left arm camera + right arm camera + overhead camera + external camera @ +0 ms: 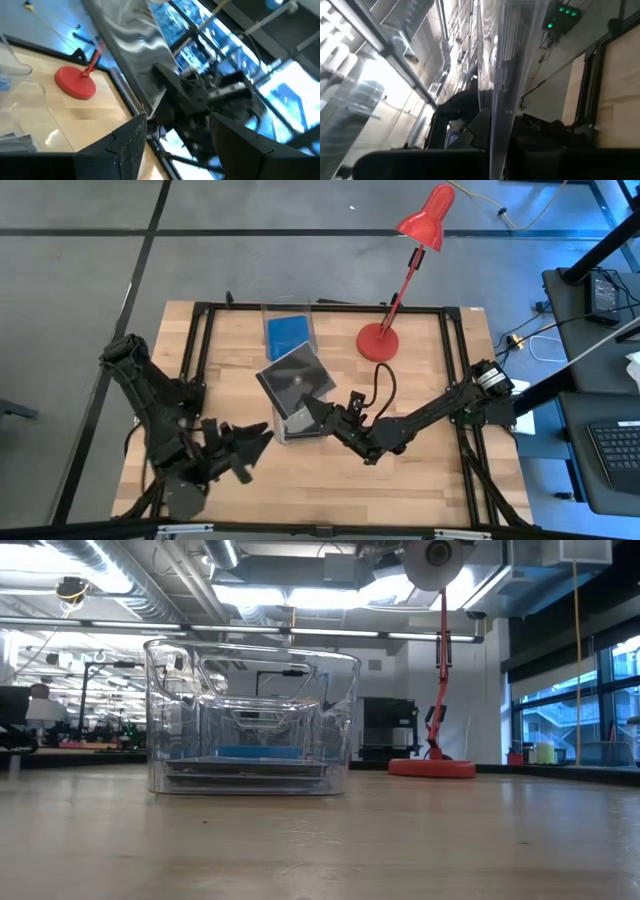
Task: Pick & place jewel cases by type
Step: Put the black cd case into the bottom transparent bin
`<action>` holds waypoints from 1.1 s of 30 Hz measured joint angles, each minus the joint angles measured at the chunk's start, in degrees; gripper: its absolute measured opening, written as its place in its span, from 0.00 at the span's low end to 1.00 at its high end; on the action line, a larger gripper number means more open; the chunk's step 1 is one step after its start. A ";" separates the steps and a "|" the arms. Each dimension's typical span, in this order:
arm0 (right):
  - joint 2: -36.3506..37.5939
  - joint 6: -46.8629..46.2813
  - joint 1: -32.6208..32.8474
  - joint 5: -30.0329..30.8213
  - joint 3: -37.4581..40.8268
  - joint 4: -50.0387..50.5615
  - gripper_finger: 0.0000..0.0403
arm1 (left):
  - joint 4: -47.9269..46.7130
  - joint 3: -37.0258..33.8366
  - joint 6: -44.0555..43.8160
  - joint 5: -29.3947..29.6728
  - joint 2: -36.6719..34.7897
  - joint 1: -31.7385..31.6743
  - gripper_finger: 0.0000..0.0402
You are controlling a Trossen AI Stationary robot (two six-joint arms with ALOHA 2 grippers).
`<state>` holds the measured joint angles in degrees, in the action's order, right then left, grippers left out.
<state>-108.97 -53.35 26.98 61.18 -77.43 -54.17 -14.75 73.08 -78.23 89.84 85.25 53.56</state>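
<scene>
Right gripper (318,412) clamped on tilted grey case (296,381), held over near bin (297,427), frame centre. Left gripper (262,437) open, lower left beside bin. Blue case (288,333) in far bin (289,328). Lamp (380,340) well apart.

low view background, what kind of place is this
Probably an open-plan lab or workshop: exposed silver ceiling ducts, long strip lights, and the light wooden worktable carrying a red desk lamp.

Bins (290,380) and lamp (380,340) mid-table
</scene>
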 joint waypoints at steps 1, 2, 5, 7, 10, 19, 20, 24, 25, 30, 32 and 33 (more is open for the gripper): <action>0.00 0.22 0.00 -0.96 0.00 0.06 0.07 | -0.01 0.00 1.60 -0.02 -0.30 0.84 0.53; 0.00 1.03 0.00 -2.30 0.00 0.47 0.08 | -0.02 0.00 2.94 -0.11 -0.63 1.59 0.53; 0.00 1.41 0.00 -7.59 0.00 3.31 0.09 | -0.02 0.00 5.32 -1.38 -1.32 3.21 0.54; 0.00 0.66 -0.01 -11.10 0.02 5.51 0.09 | -0.02 0.00 6.57 -2.26 -1.53 3.89 0.54; 0.00 -0.52 -0.25 -14.35 0.00 10.06 0.07 | -0.06 0.00 7.61 -2.84 -1.55 4.76 0.54; 2.10 -7.65 -3.82 -25.98 0.02 26.41 0.10 | -0.09 0.00 7.68 -4.48 -1.55 7.62 0.53; 2.85 -7.67 -4.29 -26.00 0.02 29.84 0.09 | -0.08 0.00 7.67 -4.72 -1.55 7.96 0.53; 7.76 -7.73 -6.81 -27.97 0.02 44.85 0.07 | -0.06 0.00 7.65 -5.68 -1.55 9.46 0.53; 9.24 -8.03 -7.51 -29.43 0.02 49.37 0.07 | -0.06 0.00 7.65 -5.68 -1.55 9.83 0.53; 14.44 -11.21 -11.40 -40.26 0.02 68.87 0.10 | -0.04 0.04 7.60 -5.75 -1.55 11.28 0.54; 15.12 -11.20 -13.26 -45.78 0.03 74.29 0.11 | -0.06 0.04 7.58 -5.86 -1.55 11.53 0.54; 15.10 -10.64 -14.30 -48.77 0.06 74.73 0.11 | -0.06 0.04 7.62 -5.88 -1.55 11.59 0.54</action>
<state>-93.86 -63.99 12.68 12.41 -77.36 20.55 -14.81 73.12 -70.61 83.96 83.70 65.14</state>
